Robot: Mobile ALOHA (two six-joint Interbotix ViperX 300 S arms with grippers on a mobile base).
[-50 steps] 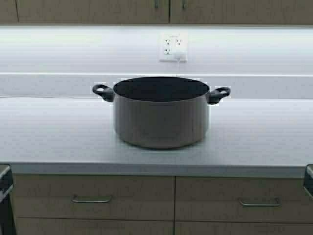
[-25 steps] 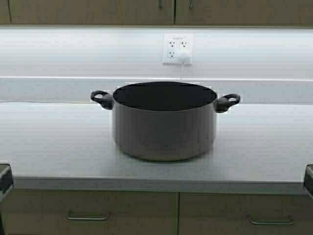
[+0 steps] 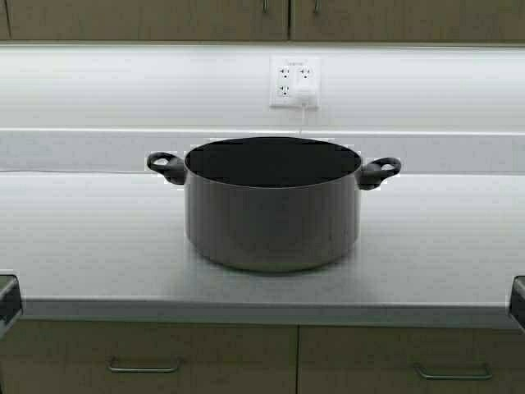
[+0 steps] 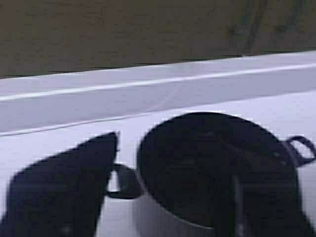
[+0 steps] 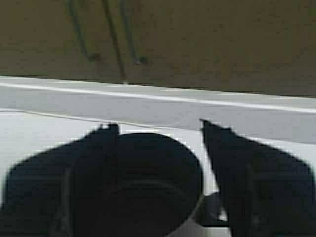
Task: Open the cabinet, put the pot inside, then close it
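Observation:
The grey pot [image 3: 272, 209] stands upright on the white counter [image 3: 82, 246], with black loop handles on both sides and no lid. The tan cabinet [image 3: 164, 20] hangs above with both doors shut; the bottoms of its two bar handles show beside the centre seam. My left gripper [image 4: 173, 158] is open, high in front of the pot's left handle [image 4: 126, 182]. My right gripper [image 5: 158, 126] is open, high in front of the pot's right handle [image 5: 210, 210]. Neither touches the pot. The cabinet handles [image 5: 131, 39] show in the right wrist view.
A white wall outlet [image 3: 294, 82] with a plug in it sits on the backsplash behind the pot. Below the counter's front edge are base drawers with horizontal handles [image 3: 143, 367]. Dark arm parts show at the left edge [image 3: 6, 300] and right edge [image 3: 518, 300].
The robot has moved closer to the counter: the pot looks larger and lower, and less of the base drawers shows. The pot has not moved on the counter.

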